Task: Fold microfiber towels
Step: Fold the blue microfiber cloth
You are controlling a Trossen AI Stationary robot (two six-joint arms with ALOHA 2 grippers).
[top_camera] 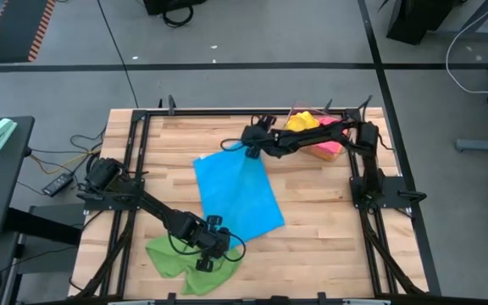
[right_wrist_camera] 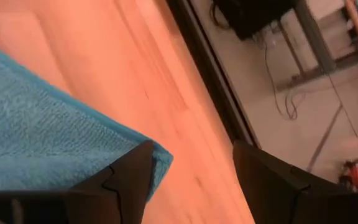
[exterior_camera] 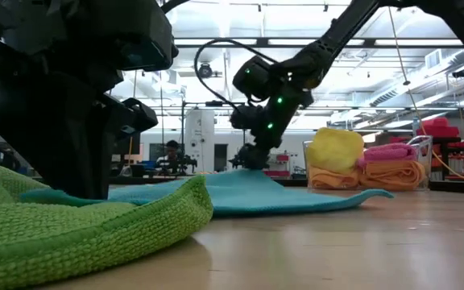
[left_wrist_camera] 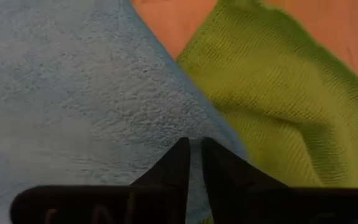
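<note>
Wood-slat table [top_camera: 312, 246] in a dark frame, open lab floor behind w/ benches and a person far off in the low view.

Blue towel [top_camera: 237, 196] lies mid-table, far corner raised, skewed diagonal. Green towel [top_camera: 172, 257] is bunched at the front-left edge, touching/overlapping the blue's near corner. Yellow, orange + pink towels [exterior_camera: 369, 165] are stacked at the back-right in a clear bin, well apart from the work.

Risks, biggest 1st:
1. 2 arms on 1 cloth. If they lift out of sync the blue towel skews or drags and the fold comes out crooked.
2. Left gripper [left_wrist_camera: 193, 163] sits right at the blue/green seam. Could pinch the green along w/ the blue and haul both.
3. Right gripper [right_wrist_camera: 191, 180] has only the far corner tip beside its left finger. Thin bite at best, so the corner could slip out on closing or lifting.

Pose: left arm reaches across the front-left, wrist pitched down, fingers nearly together w/ a thin slit, tips on the blue towel's near corner; can't tell if it's actually pinched yet. Right arm stretches from the back-right post toward table centre, wrist angled down onto the far corner, jaws spread wide, nothing gripped.
</note>
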